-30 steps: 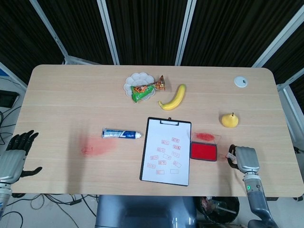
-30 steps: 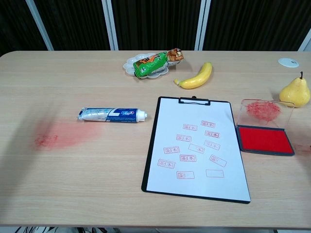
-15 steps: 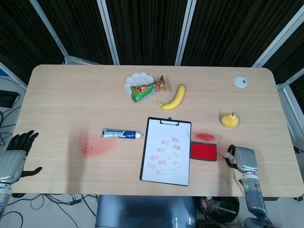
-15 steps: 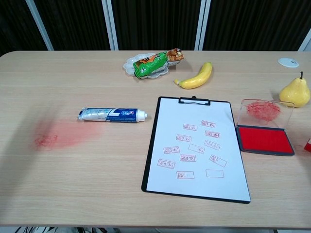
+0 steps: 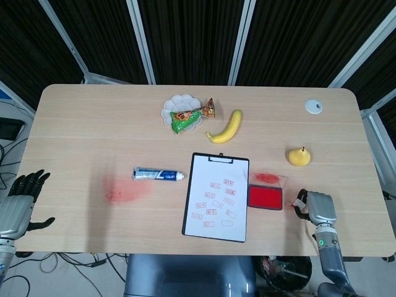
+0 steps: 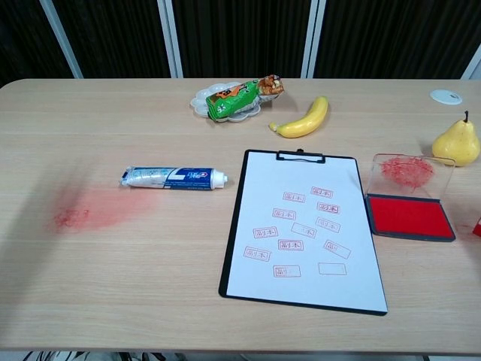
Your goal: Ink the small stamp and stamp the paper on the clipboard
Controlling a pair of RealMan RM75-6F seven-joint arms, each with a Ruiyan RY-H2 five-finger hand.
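Observation:
The clipboard (image 5: 216, 197) (image 6: 301, 229) lies near the table's front edge, and its white paper carries several red stamp marks. To its right sits the red ink pad (image 5: 266, 197) (image 6: 409, 216) with its clear, red-smeared lid open behind it. My right hand (image 5: 317, 209) rests at the table's front right, just right of the pad. It pinches the small stamp (image 5: 299, 202), whose red tip barely shows at the right edge of the chest view (image 6: 478, 228). My left hand (image 5: 21, 199) hangs off the table's left front corner, fingers spread and holding nothing.
A toothpaste tube (image 5: 158, 175) lies left of the clipboard, with a red ink smear (image 5: 124, 190) on the table beside it. Behind are a banana (image 5: 226, 127), a white plate with a snack bag (image 5: 185, 114), a pear (image 5: 299, 156) and a white disc (image 5: 314, 106).
My right hand has shifted very slightly; the stamp's red tip came into the chest view's right edge and has now slid almost out of it. The left hand has not moved.

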